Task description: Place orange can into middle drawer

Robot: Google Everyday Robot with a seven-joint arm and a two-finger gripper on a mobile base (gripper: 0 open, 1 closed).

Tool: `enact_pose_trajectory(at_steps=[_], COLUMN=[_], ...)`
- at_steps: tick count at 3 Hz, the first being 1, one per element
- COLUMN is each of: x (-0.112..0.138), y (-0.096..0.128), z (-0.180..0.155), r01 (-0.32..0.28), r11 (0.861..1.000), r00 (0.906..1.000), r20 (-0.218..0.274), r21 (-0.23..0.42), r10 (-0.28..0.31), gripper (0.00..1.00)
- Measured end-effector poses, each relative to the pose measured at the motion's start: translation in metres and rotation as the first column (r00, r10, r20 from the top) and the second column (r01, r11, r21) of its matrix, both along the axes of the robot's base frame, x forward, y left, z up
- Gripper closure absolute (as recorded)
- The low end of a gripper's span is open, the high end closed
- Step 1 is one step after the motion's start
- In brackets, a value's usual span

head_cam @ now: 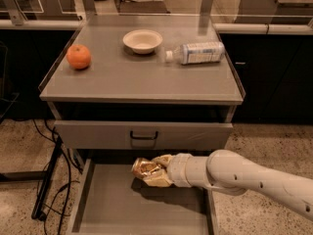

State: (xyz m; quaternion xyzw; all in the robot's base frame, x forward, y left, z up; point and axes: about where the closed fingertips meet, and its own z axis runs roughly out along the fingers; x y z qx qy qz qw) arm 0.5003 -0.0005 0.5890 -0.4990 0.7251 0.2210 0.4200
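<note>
Orange can hangs low over the open middle drawer, pinched in the gripper, whose arm reaches in from the right, seemingly positioned for a gentle release. On the table above, from left: orange fruit, bowl, toppled bottle.

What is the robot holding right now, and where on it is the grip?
The gripper, above the open middle drawer, holds the orange can, jaws closed around its body.
</note>
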Motion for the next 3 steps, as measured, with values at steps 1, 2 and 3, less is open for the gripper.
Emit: enact_pose_trajectory(at_steps=[1, 2, 3], x=[-0.001, -0.001, 0.001], y=[0.009, 0.012, 0.013], z=[-0.050, -0.090, -0.127], r01=[-0.005, 0.005, 0.016], r11=[1.000, 0.999, 0.998], r00=[0.9988, 0.9965, 0.9937], r20=[-0.048, -0.084, -0.112], r21=[0.030, 0.051, 0.054], r10=[0.006, -0.001, -0.010], gripper=[1.00, 1.00, 1.00])
